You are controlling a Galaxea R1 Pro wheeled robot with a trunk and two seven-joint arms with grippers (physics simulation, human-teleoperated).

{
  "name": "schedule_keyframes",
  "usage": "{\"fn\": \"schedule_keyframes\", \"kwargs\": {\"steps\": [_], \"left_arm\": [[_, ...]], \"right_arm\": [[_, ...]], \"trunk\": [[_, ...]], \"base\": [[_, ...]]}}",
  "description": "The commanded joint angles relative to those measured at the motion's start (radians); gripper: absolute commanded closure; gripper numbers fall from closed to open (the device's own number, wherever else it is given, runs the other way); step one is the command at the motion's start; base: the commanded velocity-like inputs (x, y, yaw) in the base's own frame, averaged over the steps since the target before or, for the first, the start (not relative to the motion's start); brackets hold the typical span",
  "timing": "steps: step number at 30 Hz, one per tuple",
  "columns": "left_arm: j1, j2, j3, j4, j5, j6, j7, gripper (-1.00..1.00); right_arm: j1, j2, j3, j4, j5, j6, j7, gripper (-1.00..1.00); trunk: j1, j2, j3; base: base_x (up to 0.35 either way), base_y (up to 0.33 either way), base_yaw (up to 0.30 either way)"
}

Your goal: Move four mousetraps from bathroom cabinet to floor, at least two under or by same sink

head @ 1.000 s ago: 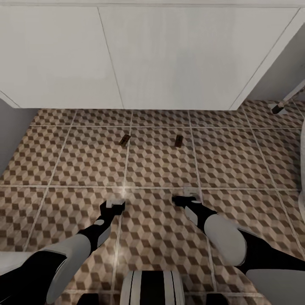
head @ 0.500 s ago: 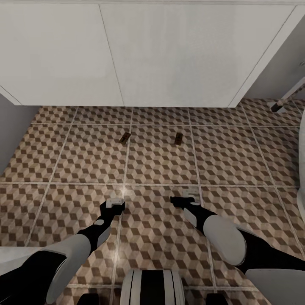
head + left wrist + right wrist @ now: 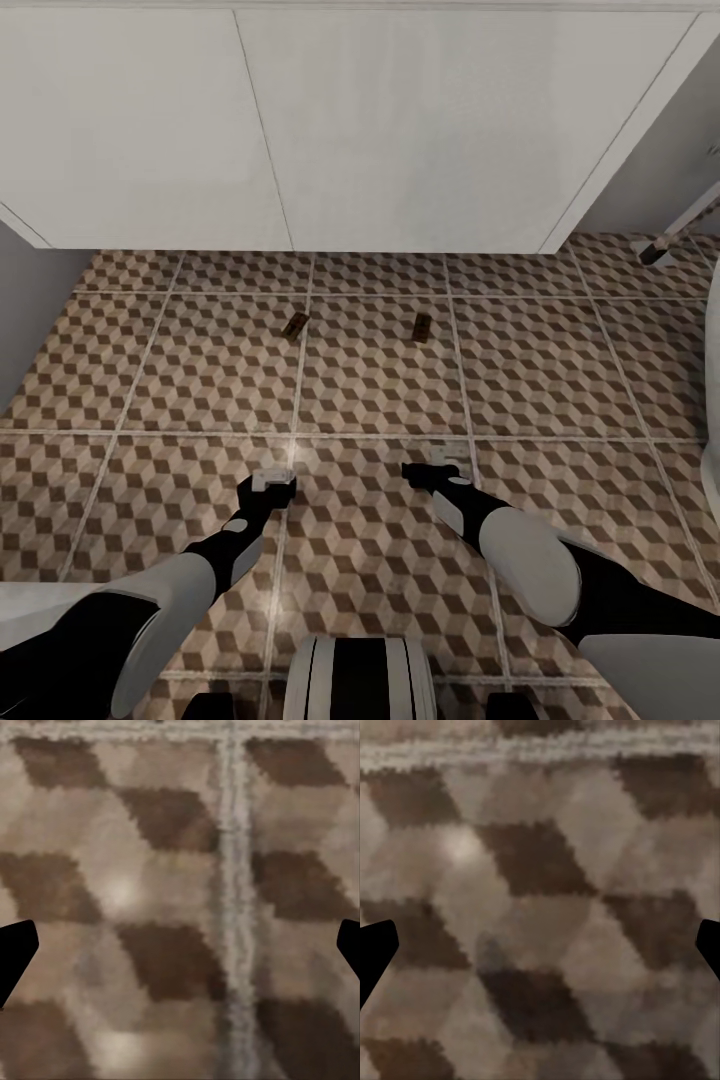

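Note:
Two mousetraps lie on the bathroom floor [image 3: 380, 390] just in front of the white bathroom sink [image 3: 400, 130]: one [image 3: 295, 325] to the left, the other [image 3: 422, 327] to the right, about a tile apart. My left gripper [image 3: 272, 480] hovers low over the tiles a tile's length nearer than the left mousetrap. My right gripper [image 3: 440, 462] sits likewise short of the right mousetrap. In both wrist views the dark fingertips [image 3: 15, 952] [image 3: 375, 952] stand wide apart with only patterned tile between them, so both grippers are open and hold nothing. The cabinet is in view.
A grey wall [image 3: 25, 300] closes the left side. A rounded white fixture [image 3: 712, 380] edges in at the right, and a thin pale rod with a dark foot [image 3: 665, 243] leans beside the vanity's right corner. Open tile lies between the arms and the vanity.
The whole picture has shifted slightly, so the camera moved a little. Both arms stay almost where they were, and the two mousetraps lie unmoved.

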Motion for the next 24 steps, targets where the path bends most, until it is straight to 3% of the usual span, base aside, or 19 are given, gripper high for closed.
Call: {"fn": "schedule_keyframes", "kwargs": {"steps": [1, 24], "left_arm": [[-0.001, -0.001, -0.009, 0.001, 0.010, -0.003, 0.004, -1.00], [-0.001, -0.018, -0.009, 0.006, 0.010, -0.004, 0.007, -1.00]], "right_arm": [[-0.001, 0.000, -0.008, 0.002, 0.009, -0.004, -0.005, -1.00], [-0.001, 0.000, -0.008, 0.003, 0.003, 0.000, -0.007, -1.00]], "trunk": [[0.000, 0.000, -0.001], [0.000, 0.000, -0.001]], "base": [[0.000, 0.000, 0.000], [0.015, 0.000, 0.000]]}}
